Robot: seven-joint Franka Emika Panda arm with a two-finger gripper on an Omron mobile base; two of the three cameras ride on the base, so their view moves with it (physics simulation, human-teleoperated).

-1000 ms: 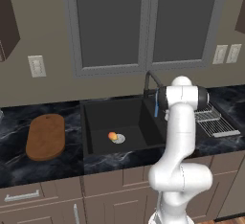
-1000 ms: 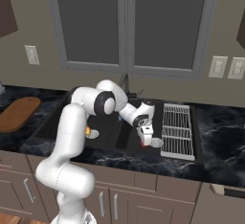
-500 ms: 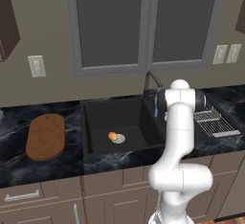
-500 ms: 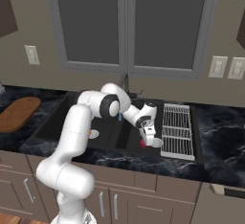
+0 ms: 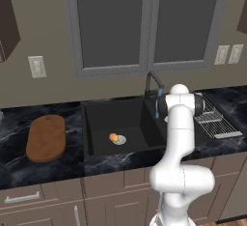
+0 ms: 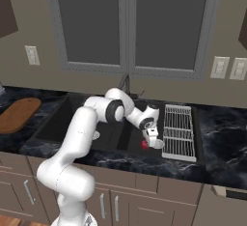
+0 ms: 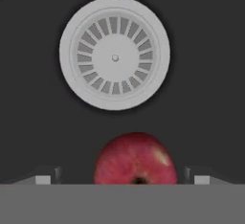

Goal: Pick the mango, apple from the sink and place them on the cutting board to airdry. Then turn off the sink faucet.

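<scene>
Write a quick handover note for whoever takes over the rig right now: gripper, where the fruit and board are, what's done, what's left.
Gripper: open, low in the right sink basin, fingertips still above the apple, not closed on it.
Apple: on the basin floor beside the drain.
Mango: in the left basin by its drain.
Cutting board: on the counter left of the sink, no fruit on it.
Done: nothing placed.
Left: move both fruits to the board, then see to the faucet.

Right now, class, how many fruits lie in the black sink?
2: the orange-yellow mango beside the left basin's drain, the round red apple below the other silver drain; more could be hidden.
</scene>
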